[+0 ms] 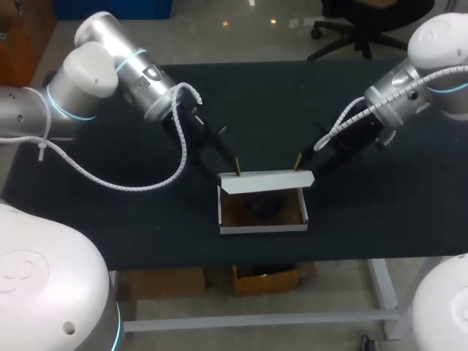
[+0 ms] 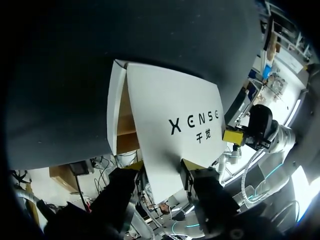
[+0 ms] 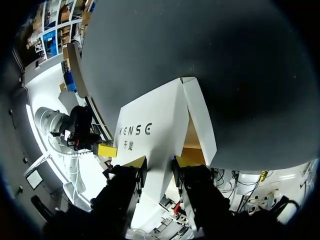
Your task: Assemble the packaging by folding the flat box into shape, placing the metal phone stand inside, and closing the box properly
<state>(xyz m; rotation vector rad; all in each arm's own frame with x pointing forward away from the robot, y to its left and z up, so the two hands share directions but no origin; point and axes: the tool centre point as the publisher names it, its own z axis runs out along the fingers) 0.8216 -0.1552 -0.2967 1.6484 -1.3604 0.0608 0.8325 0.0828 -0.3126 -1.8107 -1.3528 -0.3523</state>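
A white cardboard box (image 1: 263, 228), rectangular with a plain brown inside, sits mid-way along a matte dark table (image 1: 110, 212). Its flat lid (image 1: 267, 181) stands up along the far edge. The left gripper (image 1: 238, 167) and right gripper (image 1: 296, 162) each straddle 1 top corner of the lid, fingers spread, not clamping. A dark shape (image 1: 259, 208) inside may be the metal phone stand.

A broad table (image 1: 95, 227) with a dark matte top and pale metal legs.
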